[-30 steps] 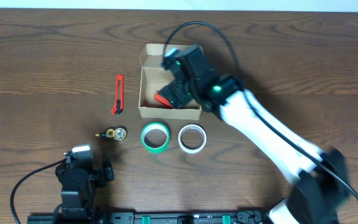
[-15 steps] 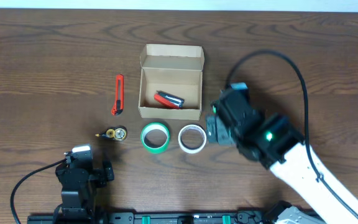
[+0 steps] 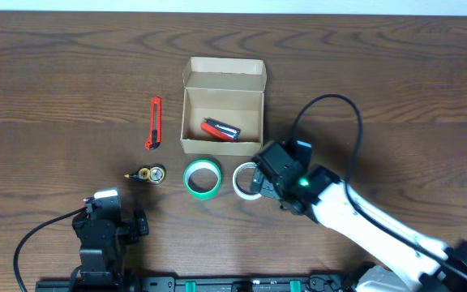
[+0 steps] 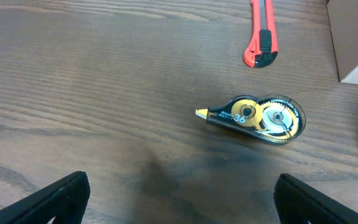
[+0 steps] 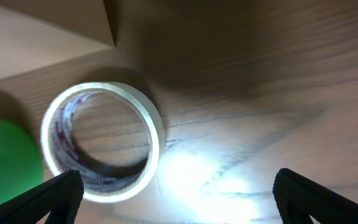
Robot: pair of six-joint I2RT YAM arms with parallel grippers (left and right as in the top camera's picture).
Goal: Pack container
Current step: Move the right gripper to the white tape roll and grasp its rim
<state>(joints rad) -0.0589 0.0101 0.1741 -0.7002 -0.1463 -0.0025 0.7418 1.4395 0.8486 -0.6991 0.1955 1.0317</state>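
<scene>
The container (image 3: 221, 144), an open tan cardboard box with its flap lid up at the back, holds a red and black item (image 3: 219, 130). Its corner shows in the right wrist view (image 5: 42, 25). A white tape roll (image 3: 245, 180) and a green tape roll (image 3: 203, 178) lie just in front of it. My right gripper (image 3: 259, 180) hovers open and empty beside the white roll (image 5: 101, 142), right of it. My left gripper (image 4: 178, 202) is open and empty at the front left, near the correction tape dispenser (image 4: 257, 116).
A red utility knife (image 3: 154, 122) lies left of the box and shows in the left wrist view (image 4: 261, 32). The correction tape dispenser (image 3: 147, 173) lies left of the green roll (image 5: 2, 158). The right arm's black cable (image 3: 331, 109) arcs above the table.
My right gripper has left the box, swung out to the right, and come down forward beside the white tape roll. The red and black item stays in the box. The left arm is still.
</scene>
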